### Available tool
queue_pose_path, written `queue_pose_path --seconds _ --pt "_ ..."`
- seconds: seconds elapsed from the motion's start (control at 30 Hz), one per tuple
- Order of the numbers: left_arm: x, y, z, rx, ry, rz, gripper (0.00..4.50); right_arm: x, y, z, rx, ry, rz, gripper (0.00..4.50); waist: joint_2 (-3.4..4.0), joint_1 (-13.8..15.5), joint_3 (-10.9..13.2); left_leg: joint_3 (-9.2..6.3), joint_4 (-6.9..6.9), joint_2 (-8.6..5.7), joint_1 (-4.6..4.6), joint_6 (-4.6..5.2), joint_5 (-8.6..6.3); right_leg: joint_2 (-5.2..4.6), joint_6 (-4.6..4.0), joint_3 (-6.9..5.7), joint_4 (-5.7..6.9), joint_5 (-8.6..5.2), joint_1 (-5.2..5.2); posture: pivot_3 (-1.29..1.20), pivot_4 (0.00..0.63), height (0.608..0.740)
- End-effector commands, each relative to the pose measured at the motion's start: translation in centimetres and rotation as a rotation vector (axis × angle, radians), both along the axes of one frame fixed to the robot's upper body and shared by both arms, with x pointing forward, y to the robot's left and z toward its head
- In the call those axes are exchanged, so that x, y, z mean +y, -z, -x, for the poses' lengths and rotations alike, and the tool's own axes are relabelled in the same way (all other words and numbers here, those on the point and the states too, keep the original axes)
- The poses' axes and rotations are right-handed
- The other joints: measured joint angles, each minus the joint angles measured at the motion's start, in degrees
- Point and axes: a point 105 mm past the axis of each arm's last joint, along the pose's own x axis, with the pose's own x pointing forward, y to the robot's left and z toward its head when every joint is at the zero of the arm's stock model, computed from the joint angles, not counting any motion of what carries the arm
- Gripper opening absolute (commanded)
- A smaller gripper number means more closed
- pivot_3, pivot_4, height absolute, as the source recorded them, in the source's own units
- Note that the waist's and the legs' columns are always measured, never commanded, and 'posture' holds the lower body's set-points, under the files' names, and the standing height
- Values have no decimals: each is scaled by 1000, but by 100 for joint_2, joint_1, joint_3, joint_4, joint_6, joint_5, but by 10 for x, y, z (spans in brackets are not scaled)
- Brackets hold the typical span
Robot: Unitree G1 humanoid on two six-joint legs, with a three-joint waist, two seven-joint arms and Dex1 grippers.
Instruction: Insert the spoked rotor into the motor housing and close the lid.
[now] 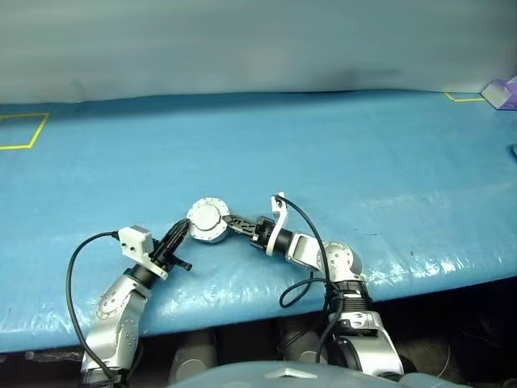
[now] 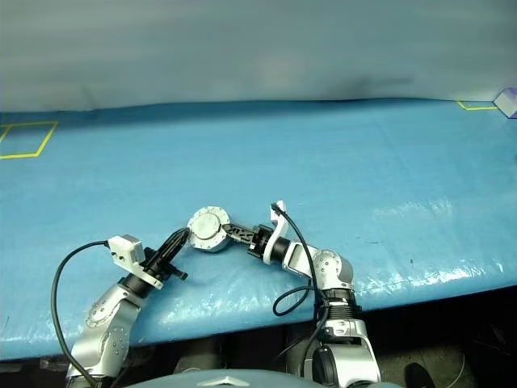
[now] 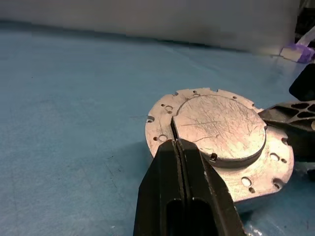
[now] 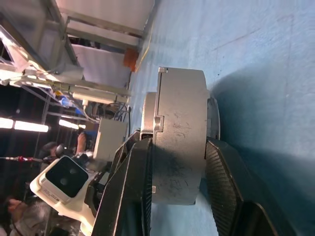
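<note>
The motor housing [image 4: 179, 147], a short silver cylinder, sits near the front of the blue table with the lid [image 1: 208, 220] on top of it. The lid [image 3: 216, 130] is a notched silver disc with a raised round centre. My right gripper [image 4: 177, 142] is shut on the housing from its right side, one finger on the lid side and the other under the base. My left gripper [image 3: 176, 145] is shut, its tips touching the lid's left edge at a small slot. The spoked rotor is hidden.
The blue table [image 1: 323, 153] stretches far back and to both sides. Yellow tape marks lie at its far left [image 1: 20, 129] and far right [image 1: 464, 97], next to a purple and white object [image 1: 502, 93]. The table's front edge runs just behind both wrists.
</note>
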Motion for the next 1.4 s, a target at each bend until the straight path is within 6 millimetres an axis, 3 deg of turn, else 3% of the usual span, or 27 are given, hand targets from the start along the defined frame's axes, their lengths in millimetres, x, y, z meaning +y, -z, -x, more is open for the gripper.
queue_pose_path --seconds 0.03,0.07,0.17,0.37,0.53,0.57,0.73,0.87,1.1,1.37,1.4 --pt "5 -13 2 -26 -20 115 0 2 -33 -12 -42 55 -150 1204 1 0 2 -1 0 0 -6 0 0 1 0 0 -1 0 -3 0 150 740" --pt "3 -15 5 -32 -3 162 0 2 -38 -13 -49 64 -171 1204 1 -2 2 -1 0 -1 -12 0 0 1 1 0 -3 0 -8 0 150 740" --pt "-2 -13 11 -24 40 241 620 2 -53 -15 -77 78 -220 1204 1 -15 2 1 1 -2 -51 3 -2 1 9 2 -12 5 -40 0 150 740" --pt "-12 -13 12 -4 63 374 2634 8 -79 -12 -148 47 -276 1204 3 -9 4 -1 3 -1 -72 3 -2 6 9 3 -2 6 -66 0 150 740" --pt "-23 -20 14 4 134 507 4292 14 -86 -7 -175 4 -285 1204 2 -24 4 0 8 -1 -71 3 -2 7 9 4 1 6 -65 0 150 740" --pt "-22 -24 13 -9 128 562 4437 15 -86 -5 -177 -8 -285 1204 2 -24 4 0 8 -1 -71 3 -2 8 9 4 1 6 -65 0 150 740" --pt "-24 -46 14 -65 215 786 4437 22 -84 2 -178 -54 -273 1204 1 -23 4 -1 10 -1 -72 3 -2 8 9 5 1 6 -64 0 150 740" --pt "-20 -50 8 -69 217 858 4437 25 -84 8 -183 -86 -284 1204 1 -18 4 -2 14 -1 -71 3 -2 9 9 4 4 6 -61 0 150 740" --pt "-22 -48 -7 -83 175 827 4437 31 -88 20 -216 -150 -292 1204 0 -12 4 -2 18 -1 -70 3 -1 12 10 6 6 7 -58 0 150 740" --pt "-27 -47 -7 -119 167 733 4437 30 -88 19 -226 -142 -281 1204 0 -9 3 -2 19 -2 -70 3 -1 12 9 9 5 8 -56 0 150 740" --pt "-26 -46 -7 -117 158 739 4278 30 -87 19 -225 -141 -280 1204 0 -9 3 -2 19 -2 -70 3 -1 12 10 9 5 8 -56 0 150 740"
